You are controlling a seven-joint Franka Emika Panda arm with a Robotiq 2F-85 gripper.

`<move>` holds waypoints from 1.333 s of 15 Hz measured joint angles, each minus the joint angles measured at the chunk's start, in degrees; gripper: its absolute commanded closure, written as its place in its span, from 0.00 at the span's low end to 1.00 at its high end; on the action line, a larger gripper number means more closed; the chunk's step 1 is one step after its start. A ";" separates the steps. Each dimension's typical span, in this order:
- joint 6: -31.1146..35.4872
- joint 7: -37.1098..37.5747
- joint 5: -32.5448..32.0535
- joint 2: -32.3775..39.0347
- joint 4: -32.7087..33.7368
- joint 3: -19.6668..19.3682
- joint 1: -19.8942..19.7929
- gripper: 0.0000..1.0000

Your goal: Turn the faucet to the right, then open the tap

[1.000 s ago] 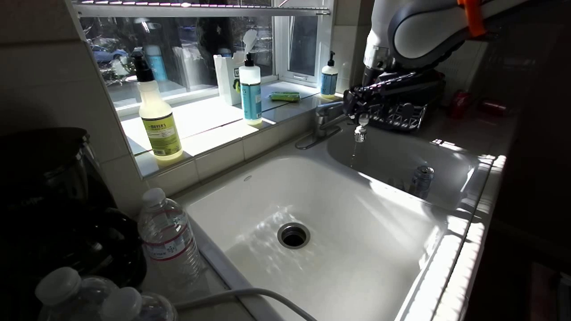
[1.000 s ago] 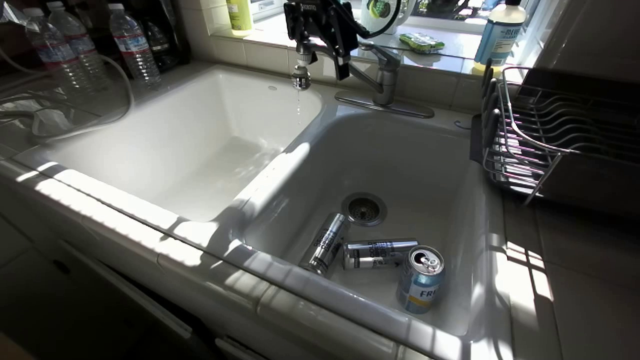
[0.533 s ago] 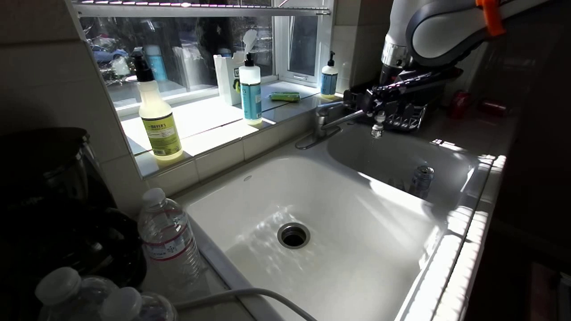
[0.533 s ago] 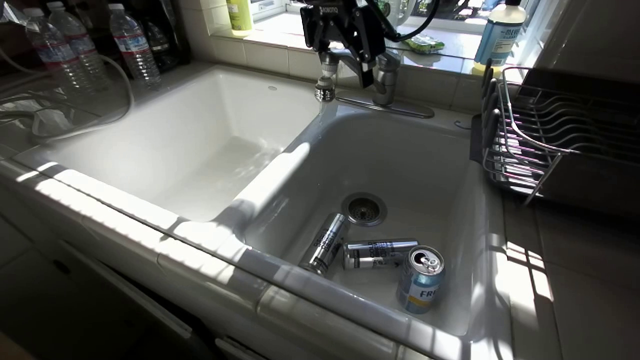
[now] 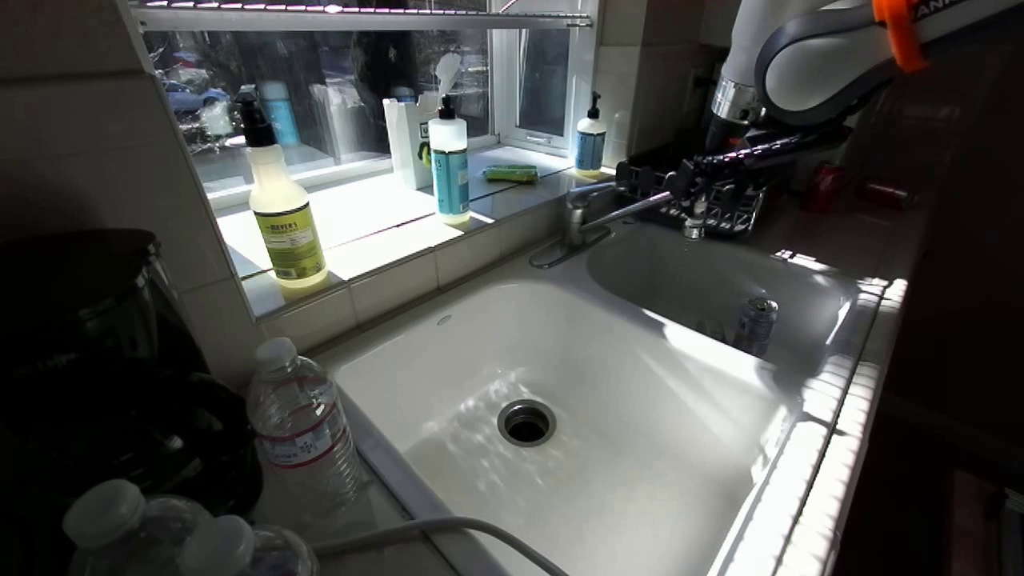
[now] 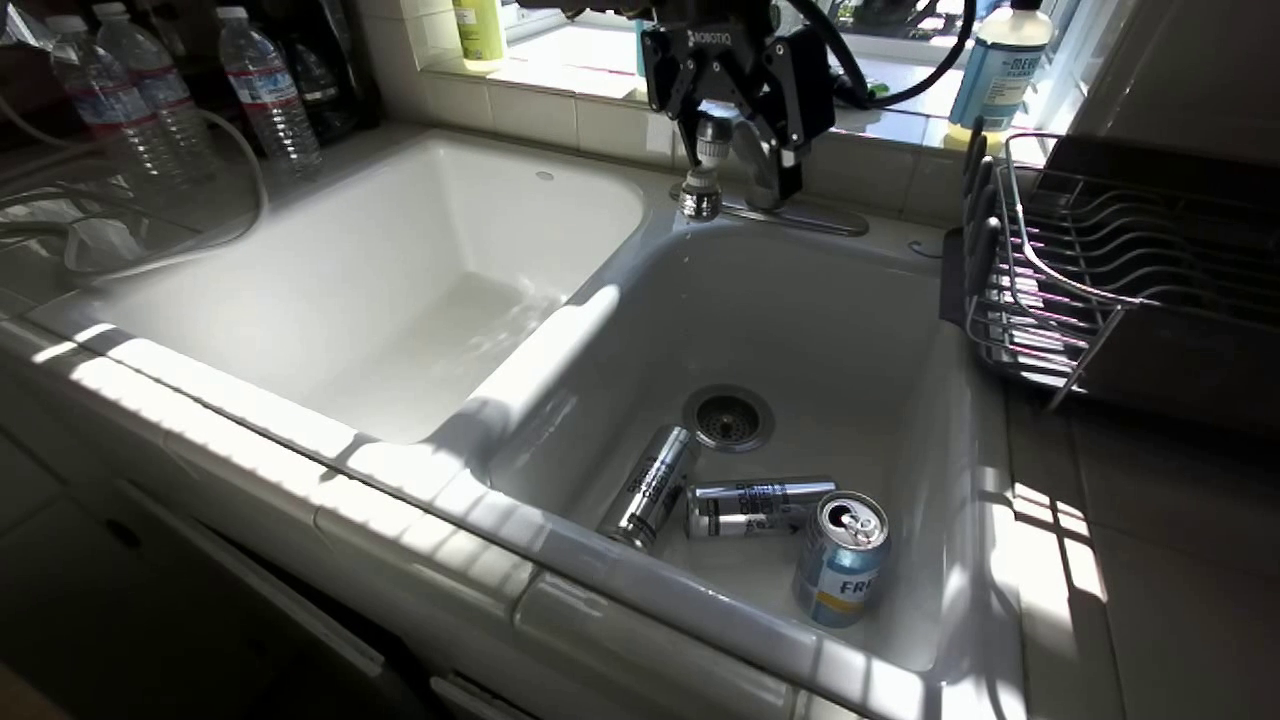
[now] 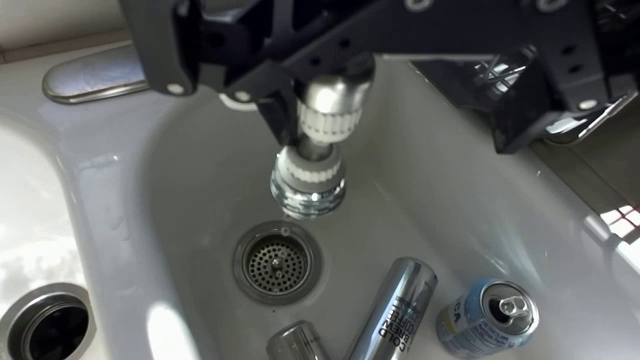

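Gripper (image 6: 738,178) and arm (image 5: 824,64) sit further toward frame right in both exterior views than a second ago. Faucet spout (image 5: 632,210) swings the same way, more of its length uncovered in an exterior view. Spray head (image 6: 700,195) goes from the frame-left basin (image 6: 480,195) to the frame-right basin (image 6: 820,300) in an exterior view. Drip trail (image 7: 285,231) looks fainter. Green packet (image 6: 878,89) now mostly blocked in one exterior view.

Clock centred on the drain (image 6: 728,418): gripper (image 6: 740,178) at twelve, jaws well apart, faucet (image 6: 755,165) showing between them. Same basin (image 6: 840,310): silver can (image 6: 652,487) lying at half past seven, second silver can (image 6: 760,508) lying between five and six, blue can (image 6: 843,565) upright at five. Dish rack (image 6: 1040,262) at two, labelled bottle (image 6: 1000,75) at one, water bottles (image 6: 268,90) at ten.
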 measured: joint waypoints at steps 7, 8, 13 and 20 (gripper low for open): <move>-2.64 0.08 0.00 -3.70 -0.76 0.99 -0.36 0.00; -3.97 0.61 0.00 -4.76 -0.40 1.54 -0.34 0.00; -5.69 8.95 -1.42 -7.86 3.44 4.23 -0.41 0.00; -3.78 20.31 -0.37 -3.61 8.10 4.25 -0.78 0.00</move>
